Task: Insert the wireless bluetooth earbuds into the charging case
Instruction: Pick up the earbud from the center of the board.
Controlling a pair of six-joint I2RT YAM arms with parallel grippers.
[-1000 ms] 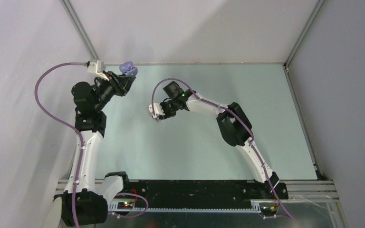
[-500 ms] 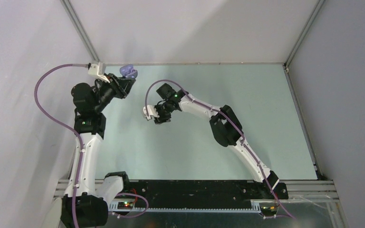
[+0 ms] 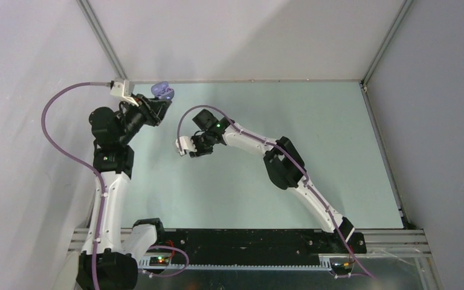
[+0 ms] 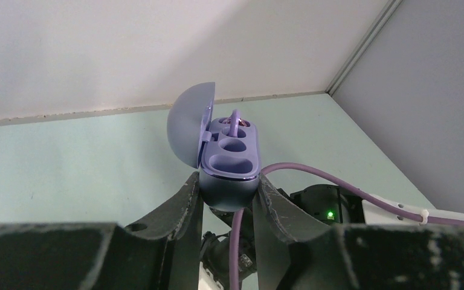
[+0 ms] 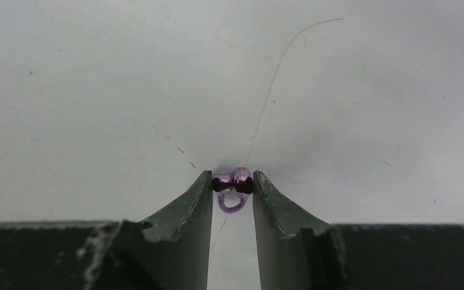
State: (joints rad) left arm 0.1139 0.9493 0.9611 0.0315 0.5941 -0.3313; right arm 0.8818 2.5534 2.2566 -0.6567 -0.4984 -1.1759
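The purple charging case [image 4: 229, 158] is held up off the table with its lid open, and my left gripper [image 4: 228, 181] is shut on its rounded body. One purple earbud [image 4: 235, 122] sits in the case's far slot, while the near slot shows empty. From above, the case [image 3: 162, 90] is at the back left with the left gripper [image 3: 156, 106] beneath it. My right gripper [image 5: 232, 181] is part open around another purple earbud [image 5: 232, 184], two shiny beads joined by a small loop, close over the table. In the top view the right gripper [image 3: 197, 148] is a little right of the case.
The pale green table [image 3: 314, 121] is bounded by white walls at the back and sides. A purple cable [image 4: 338, 181] from the right arm runs just under the case. The right arm's wrist with a green light [image 4: 328, 214] is well below and to the right of the left gripper.
The right arm has moved slightly left over the table, bringing its gripper closer to the left arm and the case. The left arm and case have barely moved.
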